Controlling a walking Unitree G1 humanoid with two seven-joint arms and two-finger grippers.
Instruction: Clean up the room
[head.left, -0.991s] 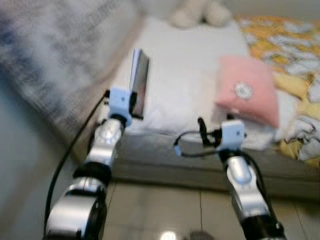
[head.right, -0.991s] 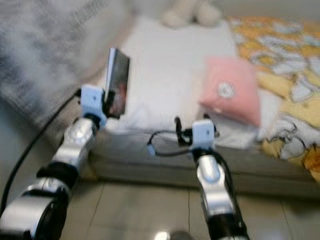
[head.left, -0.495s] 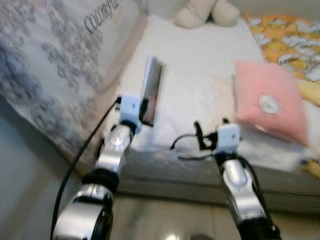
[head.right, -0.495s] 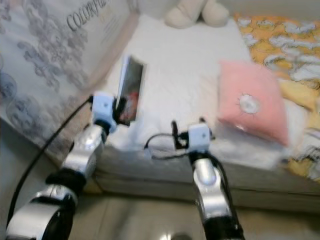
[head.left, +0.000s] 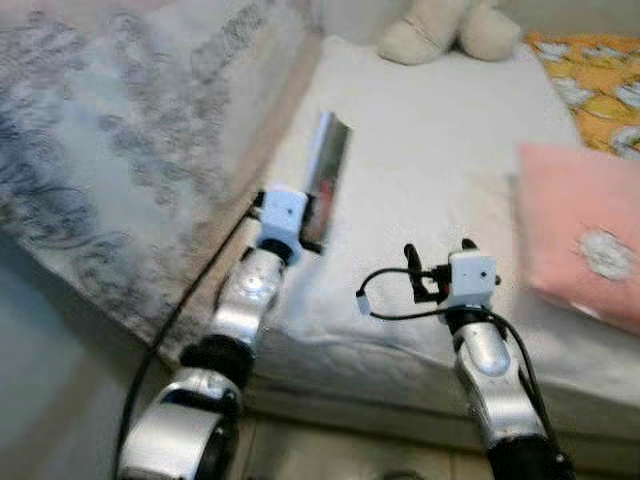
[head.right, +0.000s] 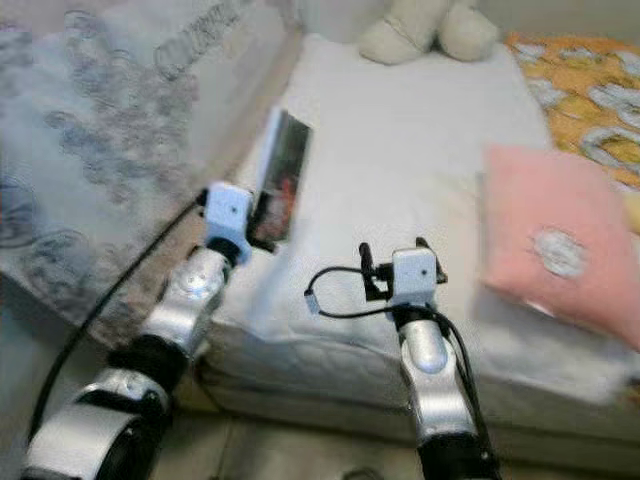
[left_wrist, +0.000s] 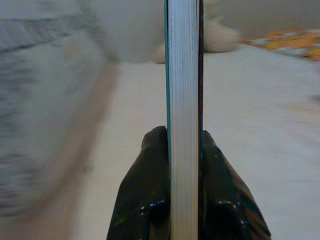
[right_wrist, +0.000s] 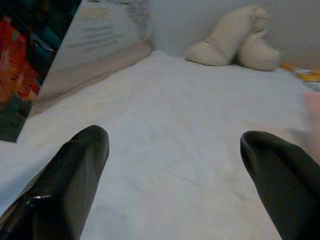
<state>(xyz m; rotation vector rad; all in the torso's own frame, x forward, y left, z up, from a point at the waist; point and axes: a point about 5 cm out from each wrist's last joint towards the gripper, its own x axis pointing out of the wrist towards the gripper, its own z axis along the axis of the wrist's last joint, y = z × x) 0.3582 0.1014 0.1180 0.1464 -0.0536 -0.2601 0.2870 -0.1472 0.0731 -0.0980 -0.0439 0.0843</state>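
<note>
Carry step in hand: left gripper (left_wrist: 184, 200) grips the book (head.left: 325, 180) upright above the bed (head.left: 440, 130) at 10 o'clock; right gripper (right_wrist: 175, 180) spread, empty; next move, by judgement, requires a set-down spot.

A book (head.left: 326, 178) stands on edge above the near left part of the bed (head.left: 440, 130), clamped in the left gripper (left_wrist: 184, 200), with a patterned panel (head.left: 120, 170) along the bed's left side. The right gripper (right_wrist: 175, 175) hangs over the bed's near edge, fingers apart, to the book's right. A cushion (head.left: 580, 240) lies at the bed's right; a soft toy (head.left: 450, 28) sits at its far end.
</note>
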